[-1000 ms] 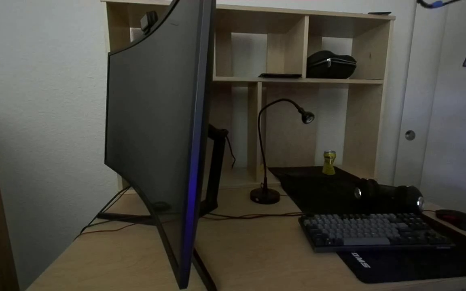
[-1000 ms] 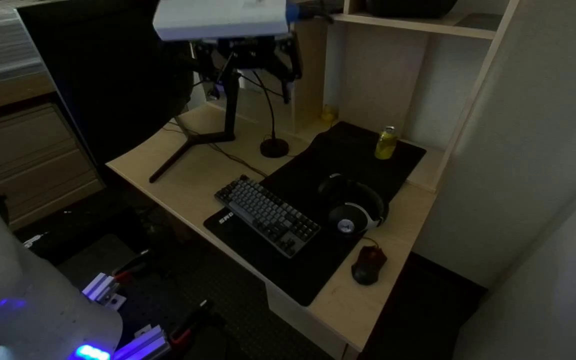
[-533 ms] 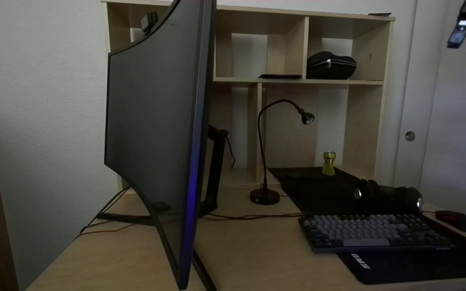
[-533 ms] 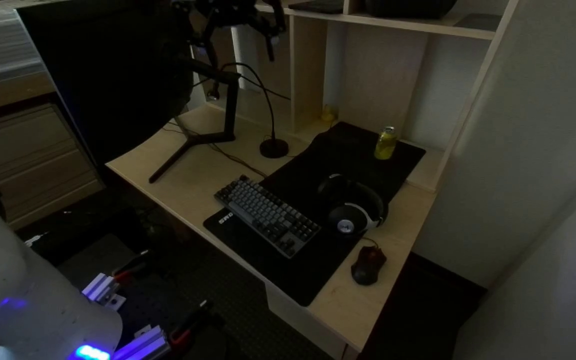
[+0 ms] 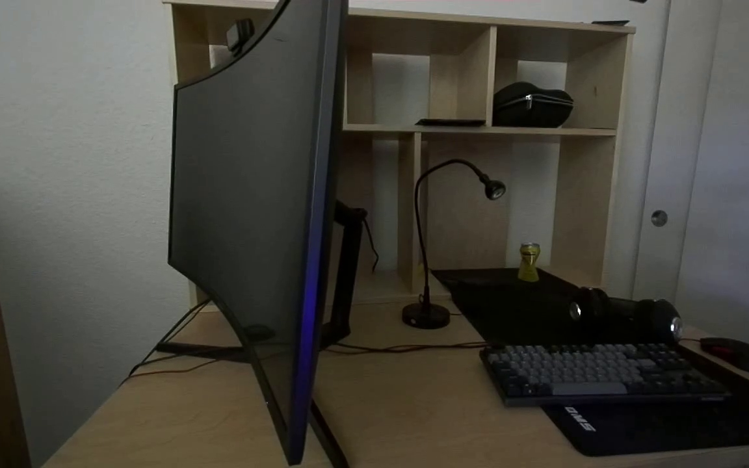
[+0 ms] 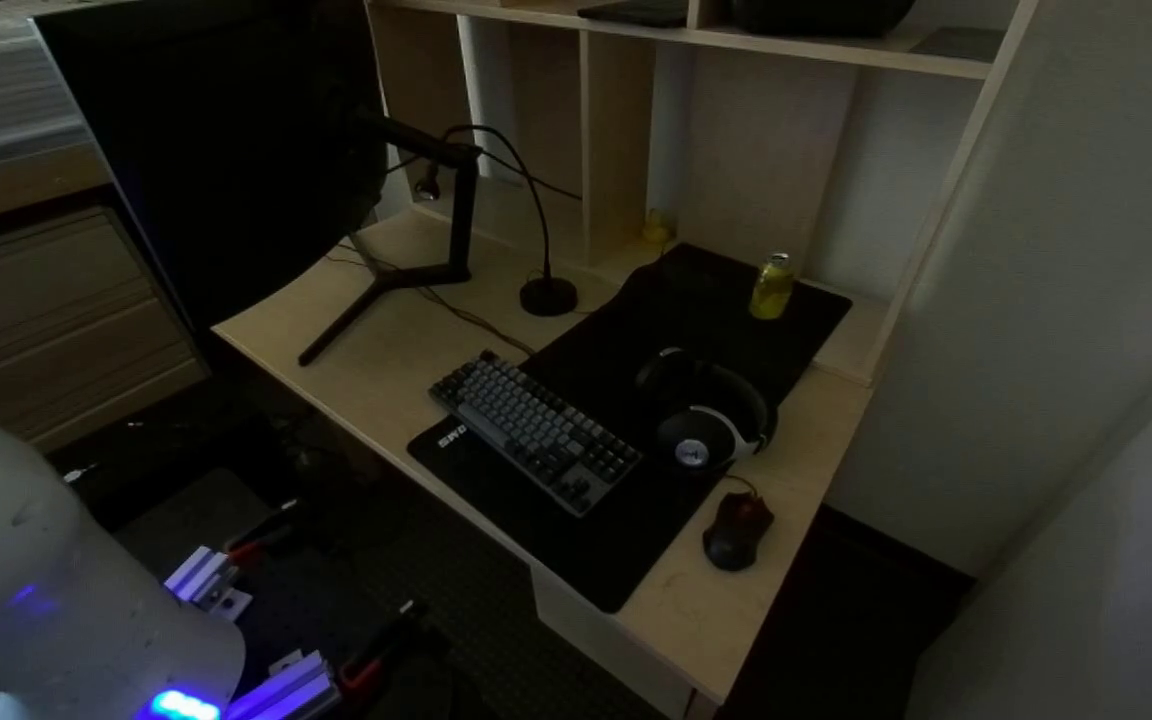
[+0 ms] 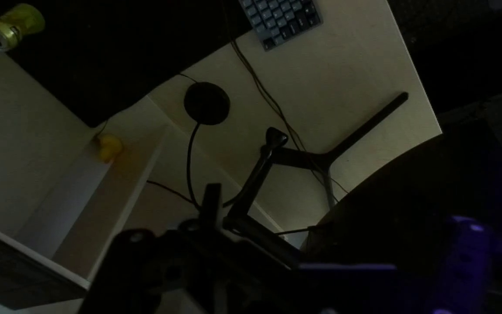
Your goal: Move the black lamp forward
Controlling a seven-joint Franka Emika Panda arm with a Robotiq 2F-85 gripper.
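Since the earlier frame the gripper [image 7: 323, 222] has risen to or past the top edge of both exterior views, where the lamp [image 5: 426, 316] stands upright on the desk [image 5: 400, 416], between monitor [image 5: 244, 169] and mat [image 5: 511, 305]. In an exterior view the arm [image 6: 76, 580] fills the lower left corner. In the wrist view the fingers [image 7: 211, 203] are apart, the lamp's round base beyond them, near the mat.

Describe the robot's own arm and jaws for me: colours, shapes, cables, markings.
In an exterior view, the arm is pale, smooth and rounded, with a bright blue light at its lower end. In the wrist view, the jaws look black, with bar-like linked parts and a purple tint on one side. Markings and cables are too dim to make out.
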